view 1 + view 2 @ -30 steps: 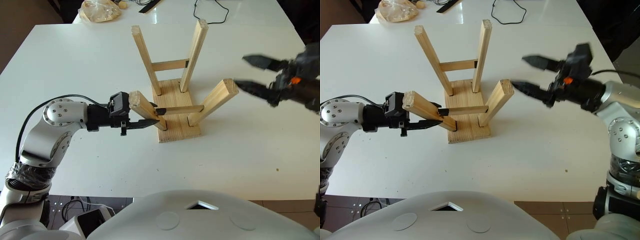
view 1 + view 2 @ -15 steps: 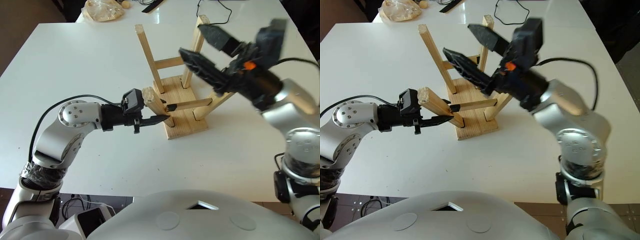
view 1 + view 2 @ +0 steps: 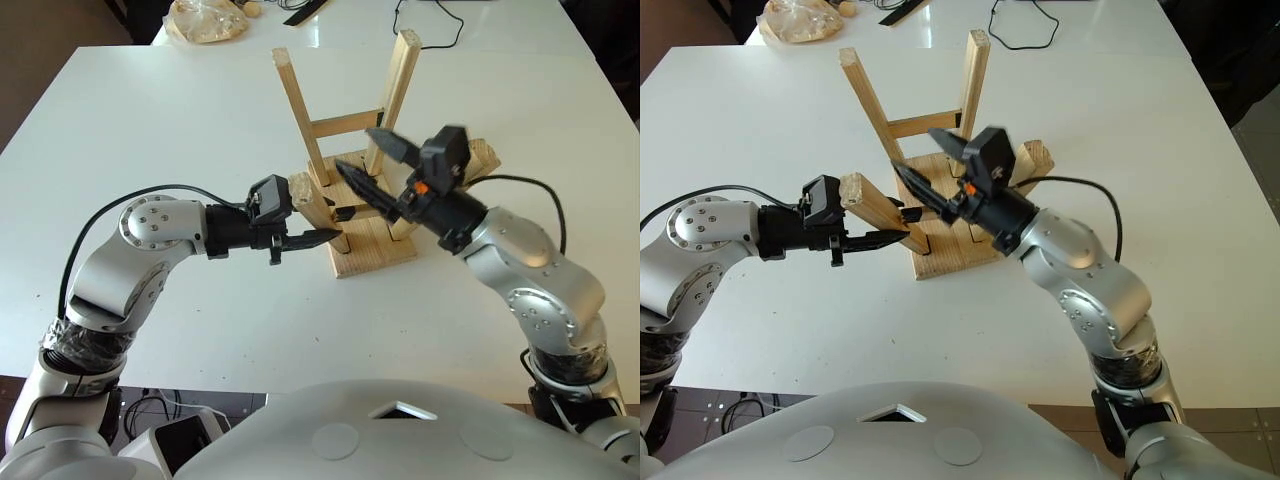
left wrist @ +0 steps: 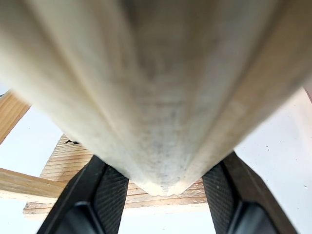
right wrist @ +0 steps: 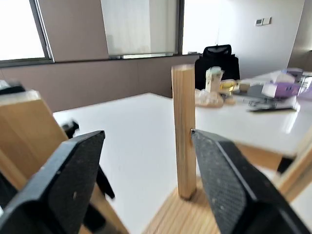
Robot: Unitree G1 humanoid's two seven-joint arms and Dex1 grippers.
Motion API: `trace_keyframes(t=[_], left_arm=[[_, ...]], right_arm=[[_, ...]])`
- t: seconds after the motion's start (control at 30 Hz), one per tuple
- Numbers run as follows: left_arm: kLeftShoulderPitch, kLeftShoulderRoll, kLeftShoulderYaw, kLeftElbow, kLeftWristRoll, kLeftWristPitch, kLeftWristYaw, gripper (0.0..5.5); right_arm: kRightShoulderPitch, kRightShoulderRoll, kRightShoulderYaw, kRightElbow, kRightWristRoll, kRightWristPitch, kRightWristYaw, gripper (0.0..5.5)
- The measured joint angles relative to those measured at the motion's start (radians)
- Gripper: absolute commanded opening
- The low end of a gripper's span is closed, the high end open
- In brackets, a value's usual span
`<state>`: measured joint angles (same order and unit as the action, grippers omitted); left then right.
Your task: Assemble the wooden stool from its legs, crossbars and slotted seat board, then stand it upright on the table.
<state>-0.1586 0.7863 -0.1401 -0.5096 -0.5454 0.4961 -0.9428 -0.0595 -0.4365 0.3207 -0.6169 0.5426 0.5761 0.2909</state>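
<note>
The wooden stool lies upside down on the white table (image 3: pixel 130 130), its slotted seat board (image 3: pixel 372 255) flat and its legs pointing up. Two back legs (image 3: pixel 298 120) (image 3: pixel 400 85) are joined by a crossbar (image 3: pixel 345 123). My left gripper (image 3: pixel 326 226) is shut on the slanting front-left leg (image 3: pixel 312 203); that leg (image 4: pixel 161 97) shows between the fingers (image 4: pixel 105 195). My right gripper (image 3: pixel 355 150) hovers open over the seat board, among the legs, in front of the front-right leg (image 3: pixel 480 158). A back leg (image 5: pixel 184 131) stands beyond its spread fingers (image 5: pixel 73 195). A front crossbar (image 3: pixel 372 212) runs below it.
A crumpled bag (image 3: pixel 205 20) lies at the table's far left edge. A black cable (image 3: pixel 432 30) and a dark flat object (image 3: pixel 302 10) rest on the table behind. Bare tabletop stretches to the left of, to the right of and in front of the stool.
My right arm swung in from the right and came down over the stool, its gripper still open. The left gripper kept its hold on the front-left leg. The stool shifted slightly.
</note>
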Motion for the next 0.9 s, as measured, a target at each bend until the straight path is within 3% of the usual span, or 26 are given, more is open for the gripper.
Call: trace_keyframes(t=[0.17, 0.37, 0.6, 0.77, 0.83, 0.9], left_arm=[[0.001, 0.01, 0.017, 0.017, -0.005, 0.004, -0.018, 2.05], [-0.03, 0.022, 0.01, 0.032, -0.003, 0.016, -0.043, 2.05], [-0.034, 0.023, -0.003, 0.031, 0.005, -0.006, -0.04, 2.05], [-0.032, 0.024, -0.016, 0.036, 0.009, -0.012, -0.037, 2.05], [-0.028, 0.024, -0.034, 0.036, 0.024, -0.018, -0.029, 2.05], [-0.031, 0.023, -0.035, 0.036, 0.025, -0.031, -0.02, 2.05]], right_arm=[[0.008, -0.005, 0.073, 0.095, -0.134, -0.171, 0.084, 3.27], [0.004, 0.014, 0.041, 0.113, -0.1, -0.189, 0.157, 3.27], [-0.107, 0.072, -0.166, 0.001, 0.381, -0.056, 0.116, 3.27], [-0.282, 0.018, -0.379, 0.013, 0.726, -0.042, -0.012, 3.27], [-0.361, -0.098, -0.532, 0.107, 0.712, -0.034, -0.048, 3.27], [-0.358, -0.175, -0.579, 0.2, 0.572, -0.062, -0.062, 3.27]])
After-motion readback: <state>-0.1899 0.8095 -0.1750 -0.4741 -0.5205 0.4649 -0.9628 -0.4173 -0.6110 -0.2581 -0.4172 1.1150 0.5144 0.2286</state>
